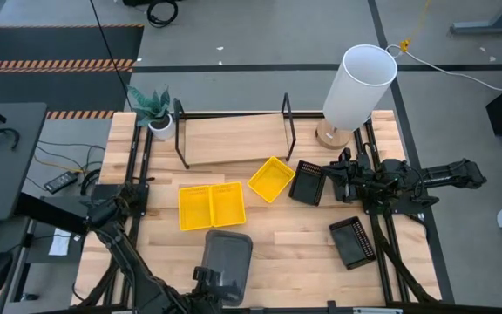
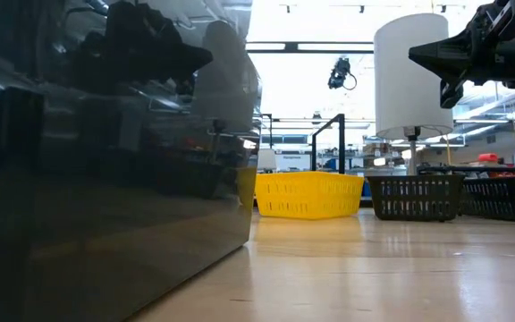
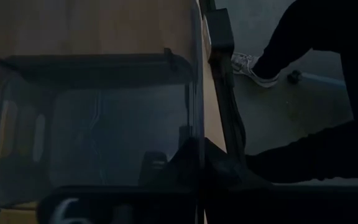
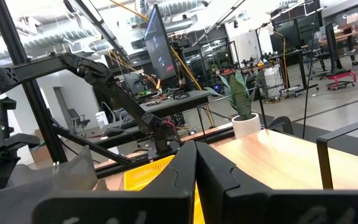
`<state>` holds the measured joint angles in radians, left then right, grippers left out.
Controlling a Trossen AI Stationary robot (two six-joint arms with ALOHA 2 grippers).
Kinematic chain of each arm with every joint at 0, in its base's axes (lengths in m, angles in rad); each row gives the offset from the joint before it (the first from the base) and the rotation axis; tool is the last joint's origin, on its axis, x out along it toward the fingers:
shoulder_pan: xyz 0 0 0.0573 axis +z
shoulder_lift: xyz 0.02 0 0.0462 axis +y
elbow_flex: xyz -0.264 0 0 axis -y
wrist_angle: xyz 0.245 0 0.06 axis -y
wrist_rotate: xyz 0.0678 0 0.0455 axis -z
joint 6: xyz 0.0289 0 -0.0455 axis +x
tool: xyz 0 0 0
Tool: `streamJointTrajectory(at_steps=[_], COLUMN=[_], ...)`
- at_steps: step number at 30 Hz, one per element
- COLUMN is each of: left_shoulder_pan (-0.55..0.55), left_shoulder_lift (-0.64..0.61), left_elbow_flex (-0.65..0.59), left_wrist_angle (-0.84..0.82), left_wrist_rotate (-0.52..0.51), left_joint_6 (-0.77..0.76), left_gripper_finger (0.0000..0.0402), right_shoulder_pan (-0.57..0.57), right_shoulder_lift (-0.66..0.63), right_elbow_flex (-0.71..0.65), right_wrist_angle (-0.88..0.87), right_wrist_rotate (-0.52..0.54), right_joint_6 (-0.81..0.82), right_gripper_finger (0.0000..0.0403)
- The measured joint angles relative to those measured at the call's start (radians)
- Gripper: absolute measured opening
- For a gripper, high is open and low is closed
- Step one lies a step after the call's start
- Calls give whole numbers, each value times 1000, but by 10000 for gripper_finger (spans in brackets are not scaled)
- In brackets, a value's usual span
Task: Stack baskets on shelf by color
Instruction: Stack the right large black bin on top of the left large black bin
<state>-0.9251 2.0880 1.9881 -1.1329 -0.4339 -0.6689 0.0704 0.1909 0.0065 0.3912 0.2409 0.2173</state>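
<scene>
A smoky dark grey basket [image 1: 227, 255] sits at the table's near edge and fills the left of the low view [image 2: 105, 179]. My left gripper [image 1: 207, 277] is shut on its near end. Two yellow baskets [image 1: 211, 207] lie side by side at mid-table, and a third [image 1: 271, 179] lies askew in front of the shelf [image 1: 234, 139]. One black perforated basket [image 1: 308, 183] is beside it, another [image 1: 353, 242] nearer. My right gripper [image 1: 332, 177] hovers shut in the air by the first black basket, touching nothing [image 4: 196, 168]. My left gripper holds the grey basket by a wall [image 3: 196, 124] at its near end, coming from the table's near side. One finger [image 3: 157, 168] shows through the smoky plastic inside, the other stands outside. Whether the basket is lifted or rests on the table, I cannot tell.
A tall white cylinder lamp [image 1: 360, 87] stands at the shelf's right end and a potted plant [image 1: 155, 109] at its left end. A person's dark legs and a shoe [image 3: 247, 65] show past the near edge. Bare wood lies between the yellow baskets and the nearer black basket.
</scene>
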Motion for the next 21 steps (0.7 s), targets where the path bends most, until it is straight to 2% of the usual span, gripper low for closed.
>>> streamJointTrajectory(at_steps=[13, 16, 21], left_shoulder_pan=[20, 20, 20], left_shoulder_lift=[0, 0, 0], left_elbow_flex=[0, 0, 0], left_wrist_angle=[24, 32, 35], left_wrist_rotate=[39, 45, 46], left_joint_6=[-31, -45, -53], left_gripper_finger=[10, 28, 81], right_shoulder_pan=[0, 0, 0], right_shoulder_lift=[0, 0, 0], right_elbow_flex=[0, 0, 0], right_wrist_angle=[0, 0, 0], right_wrist_rotate=[0, 0, 0], right_joint_6=[0, 0, 0], right_gripper_finger=[16, 16, 16])
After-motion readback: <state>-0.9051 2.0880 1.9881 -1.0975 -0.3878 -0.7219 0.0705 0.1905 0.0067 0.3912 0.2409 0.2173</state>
